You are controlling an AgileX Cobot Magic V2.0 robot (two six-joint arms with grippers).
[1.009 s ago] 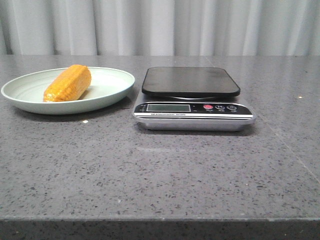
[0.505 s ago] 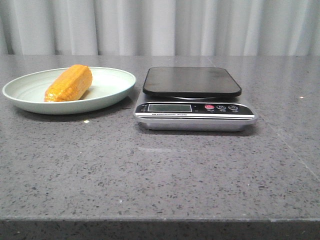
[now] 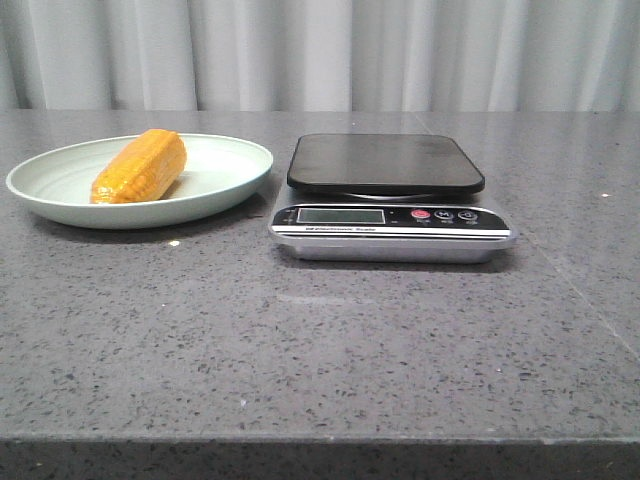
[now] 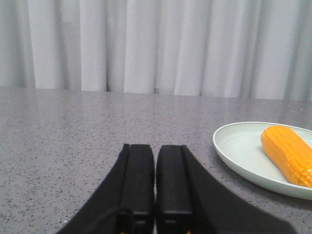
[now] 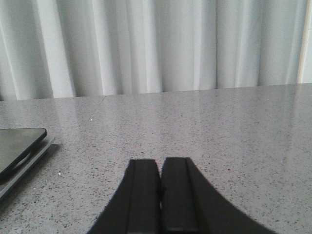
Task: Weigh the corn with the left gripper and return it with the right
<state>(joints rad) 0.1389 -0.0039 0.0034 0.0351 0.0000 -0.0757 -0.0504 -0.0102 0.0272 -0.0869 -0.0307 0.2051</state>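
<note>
The orange-yellow corn (image 3: 140, 166) lies on its side in a pale green plate (image 3: 225, 185) at the table's left. A kitchen scale (image 3: 390, 225) with an empty black platform (image 3: 385, 162) stands just right of the plate. Neither gripper shows in the front view. In the left wrist view my left gripper (image 4: 155, 148) is shut and empty, low over the table, with the plate (image 4: 234, 151) and corn (image 4: 288, 153) off to one side of it. In the right wrist view my right gripper (image 5: 159, 162) is shut and empty, and the scale's corner (image 5: 17, 146) lies off to its side.
Grey speckled stone tabletop (image 3: 320, 340) runs to a front edge near the camera. A white curtain (image 3: 320, 50) hangs behind the table's far edge.
The plate, corn and scale sit a few pixels further right in the front view than a second ago, all together. Nothing else differs.
</note>
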